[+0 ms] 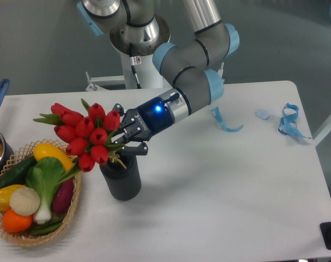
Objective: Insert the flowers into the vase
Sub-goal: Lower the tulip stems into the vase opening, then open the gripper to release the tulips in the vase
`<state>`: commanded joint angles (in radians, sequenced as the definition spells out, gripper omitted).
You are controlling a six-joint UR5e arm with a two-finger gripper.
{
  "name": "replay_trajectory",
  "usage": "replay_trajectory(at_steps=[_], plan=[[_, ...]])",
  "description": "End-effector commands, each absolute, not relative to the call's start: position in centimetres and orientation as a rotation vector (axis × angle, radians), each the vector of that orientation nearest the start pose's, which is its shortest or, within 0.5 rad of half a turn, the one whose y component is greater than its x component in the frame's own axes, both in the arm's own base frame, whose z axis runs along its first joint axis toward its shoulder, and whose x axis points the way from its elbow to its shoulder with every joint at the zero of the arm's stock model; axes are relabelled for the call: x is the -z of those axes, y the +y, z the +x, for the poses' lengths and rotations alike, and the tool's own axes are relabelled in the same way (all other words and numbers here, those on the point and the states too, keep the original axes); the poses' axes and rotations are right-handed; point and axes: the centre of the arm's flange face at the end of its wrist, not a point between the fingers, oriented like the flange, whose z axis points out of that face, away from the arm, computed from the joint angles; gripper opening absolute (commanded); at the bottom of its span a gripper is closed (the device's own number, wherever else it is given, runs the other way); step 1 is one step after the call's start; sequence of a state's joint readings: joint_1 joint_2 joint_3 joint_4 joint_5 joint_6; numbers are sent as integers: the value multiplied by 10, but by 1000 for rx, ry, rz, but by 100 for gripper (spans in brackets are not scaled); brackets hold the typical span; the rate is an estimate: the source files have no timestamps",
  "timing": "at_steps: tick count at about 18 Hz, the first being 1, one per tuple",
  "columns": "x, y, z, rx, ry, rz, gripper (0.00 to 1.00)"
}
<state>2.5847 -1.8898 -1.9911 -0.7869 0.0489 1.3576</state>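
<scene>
flowers (84, 133) in vase (121, 179), basket (72, 210) left of it, gripper (125, 136) above.

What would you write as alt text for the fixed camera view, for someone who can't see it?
A robot arm's end effector holds a bunch of red tulips by the stems, lowered into the mouth of a dark ribbed vase on a white table. A woven basket of vegetables sits beside the vase, and blue ribbon scraps lie farther along the table.

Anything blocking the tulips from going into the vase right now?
Nothing visible does. The gripper holds the flowers by the stems right at the mouth of the vase, with the stem ends already at or inside the opening. The basket sits beside it, out of the path.
</scene>
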Motion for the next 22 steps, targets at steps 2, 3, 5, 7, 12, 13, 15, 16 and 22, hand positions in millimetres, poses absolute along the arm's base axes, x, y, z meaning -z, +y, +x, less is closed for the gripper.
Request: replay_trajectory(at_steps=[2, 3, 5, 7, 12, 13, 15, 16, 22], plan=[[-296, 474, -322, 560, 311, -1631, 26], [-292, 474, -321, 565, 306, -1632, 26], [-286, 474, -319, 566, 309, -1632, 27], [-274, 471, -317, 560, 316, -1630, 30], [-255, 471, -314, 548, 335, -1626, 31], [-255, 471, -314, 547, 336, -1626, 37], [-257, 470, -315, 542, 338, -1623, 48], [-258, 470, -316, 538, 339, -1623, 59], [-275, 462, -327, 481, 356, -1636, 100]])
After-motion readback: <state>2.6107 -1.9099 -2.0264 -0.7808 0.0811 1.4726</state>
